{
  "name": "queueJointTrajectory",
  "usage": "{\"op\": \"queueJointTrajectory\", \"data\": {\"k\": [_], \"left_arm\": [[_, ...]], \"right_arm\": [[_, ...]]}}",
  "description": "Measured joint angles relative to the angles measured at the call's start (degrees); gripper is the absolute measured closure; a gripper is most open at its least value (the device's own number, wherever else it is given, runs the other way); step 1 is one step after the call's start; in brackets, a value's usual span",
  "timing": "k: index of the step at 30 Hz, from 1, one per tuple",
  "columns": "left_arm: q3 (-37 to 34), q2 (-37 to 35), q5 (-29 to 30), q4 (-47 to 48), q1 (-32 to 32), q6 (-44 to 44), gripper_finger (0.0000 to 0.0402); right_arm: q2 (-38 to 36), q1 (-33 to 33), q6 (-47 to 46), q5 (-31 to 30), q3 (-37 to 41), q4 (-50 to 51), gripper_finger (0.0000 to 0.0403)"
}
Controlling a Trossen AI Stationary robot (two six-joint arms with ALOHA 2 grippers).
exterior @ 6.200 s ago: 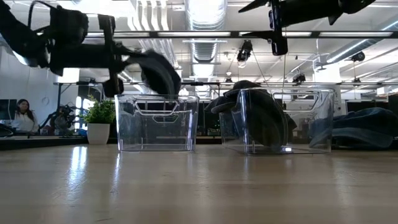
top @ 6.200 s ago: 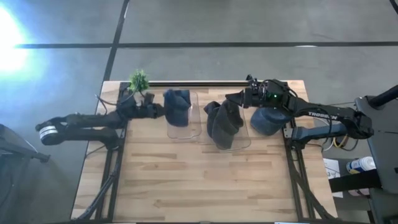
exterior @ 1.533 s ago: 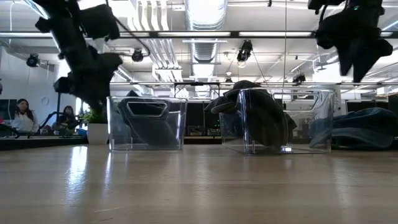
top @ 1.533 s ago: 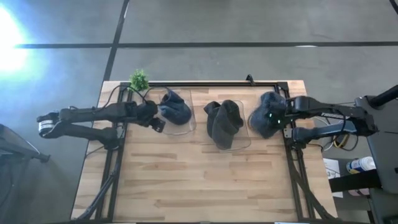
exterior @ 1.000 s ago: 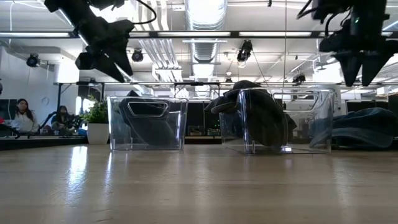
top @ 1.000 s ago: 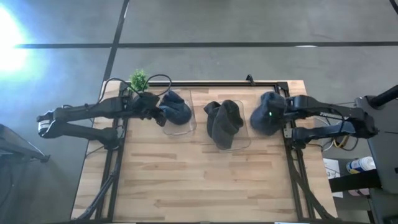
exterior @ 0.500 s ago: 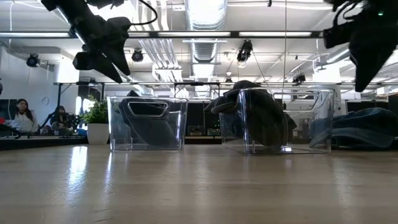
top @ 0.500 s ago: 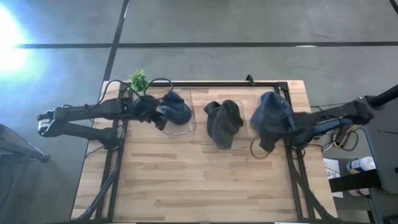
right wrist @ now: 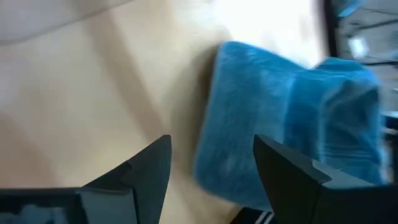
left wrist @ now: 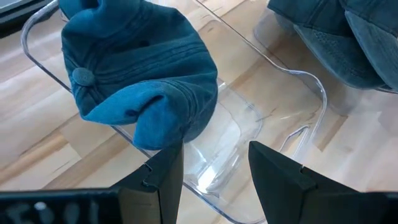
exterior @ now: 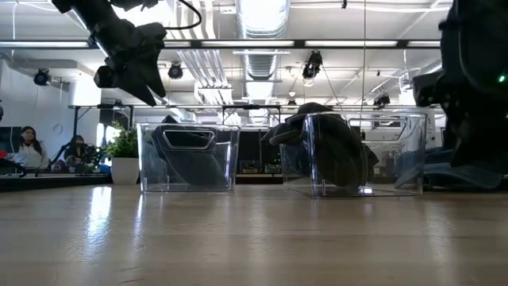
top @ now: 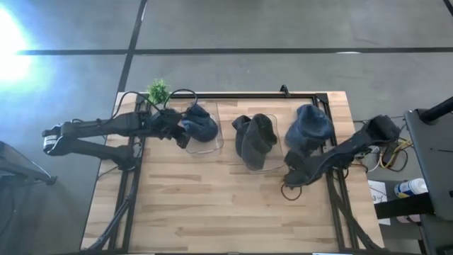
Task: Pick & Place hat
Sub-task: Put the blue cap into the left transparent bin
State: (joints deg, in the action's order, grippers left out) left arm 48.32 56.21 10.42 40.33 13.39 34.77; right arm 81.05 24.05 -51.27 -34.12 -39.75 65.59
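Observation:
A blue hat [left wrist: 137, 81] lies at the far end of the clear left bin [top: 205, 142], resting on the bin's rim. My left gripper [top: 175, 127] hovers open just left of it, with nothing between its fingers [left wrist: 163, 174]. Several dark hats [top: 255, 138] fill the middle clear bin. Another blue hat [top: 310, 126] lies on the table at the far right and shows ahead of my right gripper [right wrist: 211, 149]. That gripper [top: 291, 176] is open, low over the wood, on the near side of this hat.
A small potted plant [top: 158, 91] stands at the table's far left corner. A black rail [top: 241, 94] runs along the far edge. A cable loop [top: 290, 190] hangs by my right gripper. The near half of the tabletop [top: 226, 212] is bare wood.
My right gripper has come away from above the blue hat at the far right, going toward the table's near edge and down. It stays open with nothing in it. The hat stays on the table.

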Motion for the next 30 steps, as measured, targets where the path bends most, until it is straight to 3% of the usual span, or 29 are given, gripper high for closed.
{"op": "queueJointTrajectory", "data": {"k": [8,17,20,25,30], "left_arm": [[-1.57,0.0,4.82,-0.12,-0.11,-1.78,0.0227],[-4.62,0.0,9.64,-0.29,-0.11,-4.84,0.0227],[-5.66,0.0,10.22,-0.27,-0.11,-4.89,0.0227],[-6.49,0.02,10.24,-0.42,-0.11,-4.47,0.0227],[-5.51,-0.05,10.15,-0.38,-0.11,-4.22,0.0227]], "right_arm": [[12.21,0.33,-14.7,-8.52,-0.03,0.2,0.0179],[17.2,-0.17,-24.91,-13.02,2.27,-1.72,0.0179],[16.91,-0.45,-23.87,-12.96,3.5,-5.85,0.0179],[17.12,-2.15,-9.83,-12.93,-0.16,-9.95,0.0179],[16.8,-2.41,-7.91,-16.11,-5.75,-3.5,0.0179]]}}
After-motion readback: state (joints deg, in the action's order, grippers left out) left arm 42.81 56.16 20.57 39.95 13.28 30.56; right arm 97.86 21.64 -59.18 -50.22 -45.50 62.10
